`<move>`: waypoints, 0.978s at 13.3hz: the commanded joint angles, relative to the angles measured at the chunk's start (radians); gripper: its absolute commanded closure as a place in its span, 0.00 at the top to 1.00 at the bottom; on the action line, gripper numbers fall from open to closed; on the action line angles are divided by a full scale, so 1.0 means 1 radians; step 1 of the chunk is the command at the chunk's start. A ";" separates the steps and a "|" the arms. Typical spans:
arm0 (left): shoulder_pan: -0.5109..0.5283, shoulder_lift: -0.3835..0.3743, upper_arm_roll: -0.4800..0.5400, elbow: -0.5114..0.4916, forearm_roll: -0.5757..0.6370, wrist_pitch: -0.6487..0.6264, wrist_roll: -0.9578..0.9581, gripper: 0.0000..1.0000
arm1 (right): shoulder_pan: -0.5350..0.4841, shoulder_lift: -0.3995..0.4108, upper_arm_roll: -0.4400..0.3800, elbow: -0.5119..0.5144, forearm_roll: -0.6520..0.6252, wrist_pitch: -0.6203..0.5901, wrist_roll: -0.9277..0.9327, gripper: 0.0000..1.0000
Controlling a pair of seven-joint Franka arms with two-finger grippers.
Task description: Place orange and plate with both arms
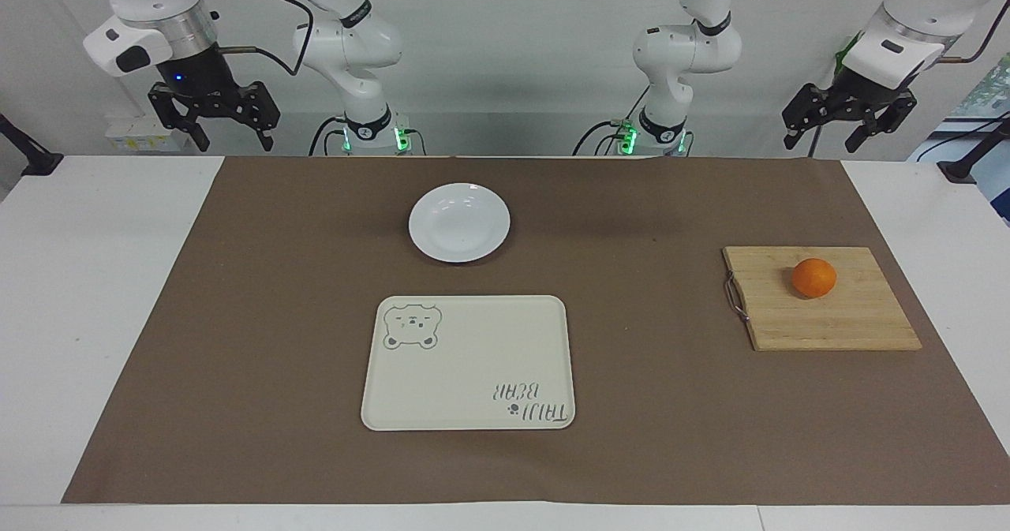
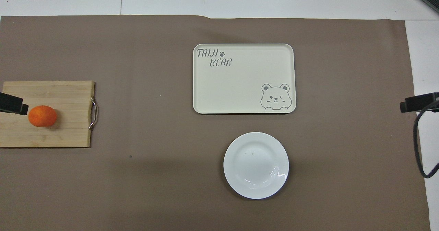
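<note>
You are looking at the start of the task, nothing is gripped at this moment. Both grippers are hanging in the air at the two ends of the table: the left gripper [image 1: 850, 130] is standing with fingers wide apart and empty above the middle of the table's side at the left arm's end, and the right gripper [image 1: 215, 121] is also standing wide and empty above the middle of the side at the right arm's end. Next, the plate [image 1: 459, 222] is lying flat on the brown mat [image 1: 655, 436], near the middle of the table and well apart from both grippers. A little farther, at the left arm's end, the orange [image 1: 813, 278] is resting on the wooden board [image 1: 821, 322], near the board's middle. Farther than the plate, the cream tray [image 1: 469, 363] is lying with nothing on it. I judge the step in hand is the first approach, and the tray is probably the goal. For the next move, you are needing the left gripper to come down over the orange with fingers on two sides of it, because it can roll, and the right gripper to take the plate by its rim, which is thin and glossy.
</note>
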 commanded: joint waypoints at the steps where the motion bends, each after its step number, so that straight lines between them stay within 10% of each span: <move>1: 0.010 -0.020 -0.005 -0.016 -0.012 0.006 0.008 1.00 | -0.009 -0.004 0.001 -0.009 0.018 0.007 -0.021 1.00; 13: 0.010 -0.031 0.001 -0.026 -0.012 0.021 0.008 1.00 | -0.009 -0.004 0.001 -0.009 0.018 0.007 -0.021 1.00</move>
